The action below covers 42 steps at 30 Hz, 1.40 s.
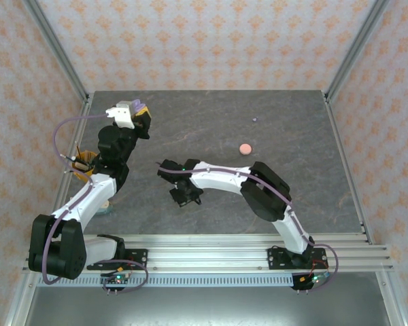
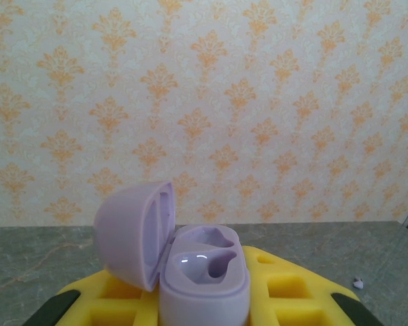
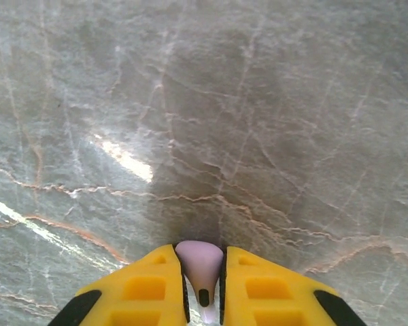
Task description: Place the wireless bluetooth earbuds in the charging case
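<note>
The right gripper (image 3: pixel 202 278) pinches a pale purple earbud (image 3: pixel 198 258) between its yellow fingers (image 3: pixel 149 288), close over the grey table (image 3: pixel 272 136) near its middle. The left gripper (image 2: pixel 204 299) is clamped on a purple case (image 2: pixel 204 272), lid open, at the far left. A pink case (image 1: pixel 245 149) and another tiny earbud (image 1: pixel 254 119) lie on the table just right of the middle, toward the back.

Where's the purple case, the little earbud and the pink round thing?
purple case (image 2: pixel 202 295): left wrist view, front of its base.
earbud (image 3: pixel 199 261): right wrist view, its rounded head.
pink round thing (image 1: pixel 245 148): top view, its top.
</note>
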{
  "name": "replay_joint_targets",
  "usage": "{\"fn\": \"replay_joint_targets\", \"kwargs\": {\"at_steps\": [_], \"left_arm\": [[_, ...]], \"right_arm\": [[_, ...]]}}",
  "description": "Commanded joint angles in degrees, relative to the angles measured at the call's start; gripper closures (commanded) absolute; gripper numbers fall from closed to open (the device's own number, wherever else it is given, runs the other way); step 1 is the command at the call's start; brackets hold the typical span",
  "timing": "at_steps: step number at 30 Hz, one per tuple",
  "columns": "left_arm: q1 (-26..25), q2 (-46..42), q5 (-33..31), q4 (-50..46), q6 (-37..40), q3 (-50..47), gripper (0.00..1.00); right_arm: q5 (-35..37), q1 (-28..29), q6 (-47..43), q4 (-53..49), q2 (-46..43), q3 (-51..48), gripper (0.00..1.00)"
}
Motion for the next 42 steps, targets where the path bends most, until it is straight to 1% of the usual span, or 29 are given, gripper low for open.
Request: {"fn": "replay_joint_targets", "kwargs": {"at_steps": [1, 9, 17, 23, 29, 32, 36, 42], "left_arm": [[0.7, 0.1, 1.3, 1.7, -0.8, 0.6, 1.00], [0.7, 0.9, 3.4, 1.4, -1.4, 0.9, 1.00], [0.5, 2.4, 7.2, 0.6, -2.3, 1.1, 1.00], [-0.7, 4.0, 9.4, 0.7, -2.5, 1.2, 1.00], [-3.3, 5.9, 10.7, 0.6, -2.0, 1.6, 1.00], [-4.3, 7.0, 10.3, 0.9, -2.0, 1.6, 1.00], [-5.0, 7.8, 9.9, 1.1, -2.4, 2.0, 1.00], [-5.4, 8.1, 9.4, 0.9, -2.5, 2.4, 1.00]], "right_arm": [[3.9, -2.8, 1.6, -0.2, -1.2, -4.2, 0.86], [6.4, -5.4, 2.8, 3.0, -6.6, -9.1, 0.87], [9.6, -7.2, 3.7, 5.6, -10.8, -13.7, 0.90], [12.4, -8.5, 4.4, 8.4, -17.5, -16.5, 0.91], [14.9, -9.6, 3.5, 8.8, -25.1, -16.0, 0.90], [13.7, -11.0, 3.5, 8.3, -26.9, -15.3, 0.90], [12.6, -11.9, 2.6, 7.5, -27.0, -15.7, 0.90], [10.2, -11.9, 3.3, 10.5, -25.8, -21.6, 0.91]]}}
